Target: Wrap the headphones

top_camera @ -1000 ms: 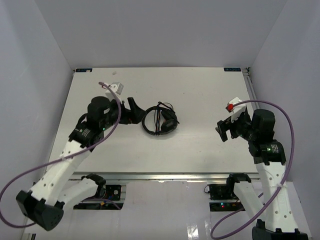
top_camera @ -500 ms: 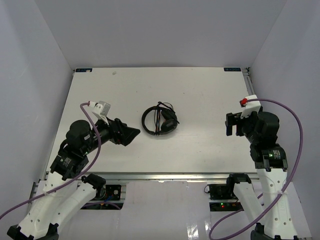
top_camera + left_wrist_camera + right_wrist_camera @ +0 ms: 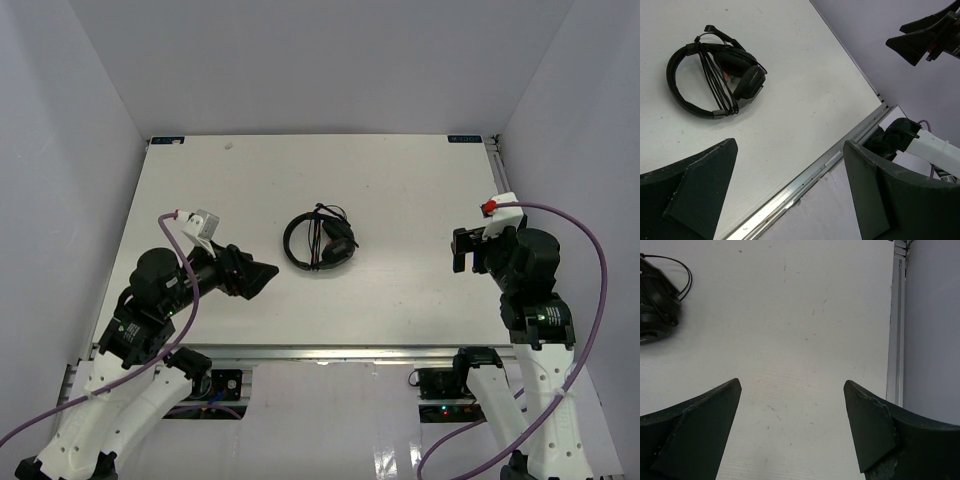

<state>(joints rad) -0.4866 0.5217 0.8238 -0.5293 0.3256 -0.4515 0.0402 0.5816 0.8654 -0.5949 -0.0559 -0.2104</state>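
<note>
Headphones point(image 3: 320, 241) are lying flat near the middle of the worktop point(image 3: 400, 180), with the cord point(image 3: 715, 82) being carried in a bundle of loops across the headband. Nothing is being gripped: the left fingers point(image 3: 695, 190) are being held wide apart at the near left, well clear of the headset, and the right fingers point(image 3: 875, 430) are likewise being held wide, well apart on the right. The wrap is being judged as nearly done, so any further move is best being kept away from the loops, lest a strand be snagged loose.
</note>
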